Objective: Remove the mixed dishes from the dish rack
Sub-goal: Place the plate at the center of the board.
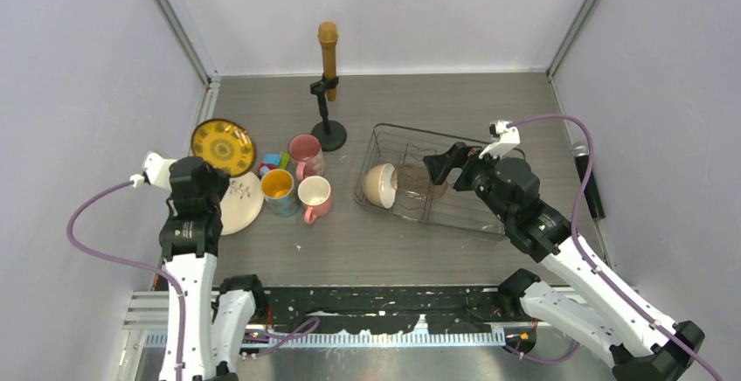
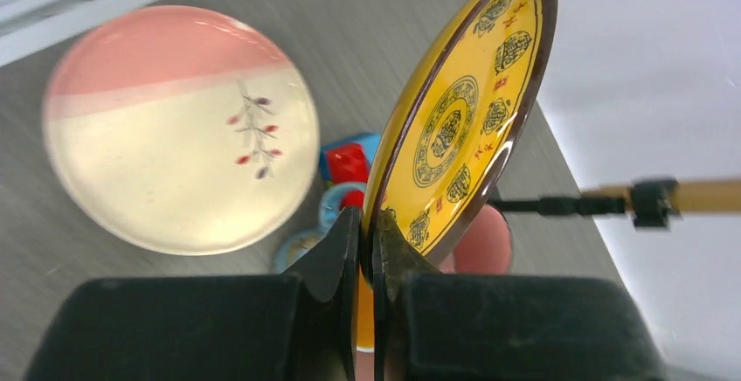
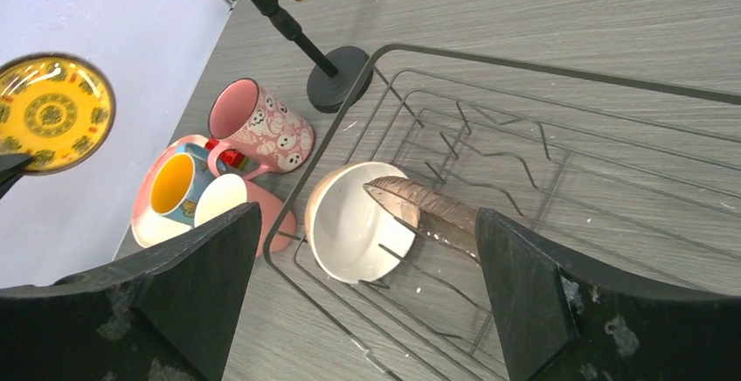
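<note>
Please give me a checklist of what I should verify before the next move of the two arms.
1. Grip: left gripper shut on the rim of the yellow plate: ok.
2. Landing place: pink-and-cream plate lies bare on the table: ok.
3. Reach: right gripper open above the dish rack: ok.
4. Rack emptied: not ok; cream bowl and brownish bowl are inside it.
5. Bowls free of the prongs: cannot tell.

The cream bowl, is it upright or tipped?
Tipped: the cream bowl stands on its edge in the dish rack, opening facing sideways.
</note>
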You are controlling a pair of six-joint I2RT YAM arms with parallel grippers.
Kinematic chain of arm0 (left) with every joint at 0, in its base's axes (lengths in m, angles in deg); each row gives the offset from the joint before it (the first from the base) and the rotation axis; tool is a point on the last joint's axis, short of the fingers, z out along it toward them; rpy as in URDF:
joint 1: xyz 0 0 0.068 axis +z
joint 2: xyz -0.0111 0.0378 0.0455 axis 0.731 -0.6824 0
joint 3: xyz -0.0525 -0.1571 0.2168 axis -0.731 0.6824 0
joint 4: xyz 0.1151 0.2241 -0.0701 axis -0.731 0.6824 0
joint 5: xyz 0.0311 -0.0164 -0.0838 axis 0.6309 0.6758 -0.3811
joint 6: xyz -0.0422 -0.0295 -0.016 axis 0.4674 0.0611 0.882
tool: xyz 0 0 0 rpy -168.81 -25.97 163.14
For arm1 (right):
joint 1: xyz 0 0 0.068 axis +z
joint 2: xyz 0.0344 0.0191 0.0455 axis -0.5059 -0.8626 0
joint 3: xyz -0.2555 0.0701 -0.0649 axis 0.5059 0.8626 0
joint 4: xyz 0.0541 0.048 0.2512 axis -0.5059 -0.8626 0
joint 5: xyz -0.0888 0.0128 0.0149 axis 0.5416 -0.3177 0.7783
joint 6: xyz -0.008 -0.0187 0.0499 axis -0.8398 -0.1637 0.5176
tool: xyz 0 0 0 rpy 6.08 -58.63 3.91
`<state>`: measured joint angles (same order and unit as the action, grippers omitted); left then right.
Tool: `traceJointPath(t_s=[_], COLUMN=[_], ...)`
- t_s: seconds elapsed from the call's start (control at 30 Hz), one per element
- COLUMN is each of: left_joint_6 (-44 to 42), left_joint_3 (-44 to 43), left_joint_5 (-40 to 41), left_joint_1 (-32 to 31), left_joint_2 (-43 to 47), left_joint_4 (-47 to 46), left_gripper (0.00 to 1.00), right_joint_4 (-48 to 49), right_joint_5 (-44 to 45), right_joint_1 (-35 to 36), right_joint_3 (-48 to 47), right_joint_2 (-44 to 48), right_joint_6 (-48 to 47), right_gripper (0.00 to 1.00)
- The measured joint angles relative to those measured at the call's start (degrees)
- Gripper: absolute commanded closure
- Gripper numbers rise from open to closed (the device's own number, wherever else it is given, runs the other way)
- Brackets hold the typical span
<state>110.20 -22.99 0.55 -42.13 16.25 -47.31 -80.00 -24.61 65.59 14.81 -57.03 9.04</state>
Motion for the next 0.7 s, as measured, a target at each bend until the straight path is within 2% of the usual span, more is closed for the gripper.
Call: traceJointPath(t_s=[0.27, 0.53, 0.7], left_joint_6=[3.34, 8.7, 12.39], left_joint_3=[0.92, 3.78, 8.96], left_joint_5=[-0.26, 2.21, 2.36], left_joint_1=[10.51, 12.83, 13.18], left_joint_2=[-5.42, -6.84, -7.34], left_joint_4=[5.05, 8.46, 7.89], left_gripper=[1.0, 1.0, 1.0], right_joint_4=[-2.56, -4.66, -4.81], right_joint_5=[2.64, 4.15, 4.5], right_joint_1=[0.0, 0.0, 0.0], right_joint_3=[0.0, 0.02, 0.33], right_joint_2=[0.98, 1.33, 1.31], right_joint_6=[-1.53, -4.22, -6.1], right_gripper=[0.01, 0.01, 0.01])
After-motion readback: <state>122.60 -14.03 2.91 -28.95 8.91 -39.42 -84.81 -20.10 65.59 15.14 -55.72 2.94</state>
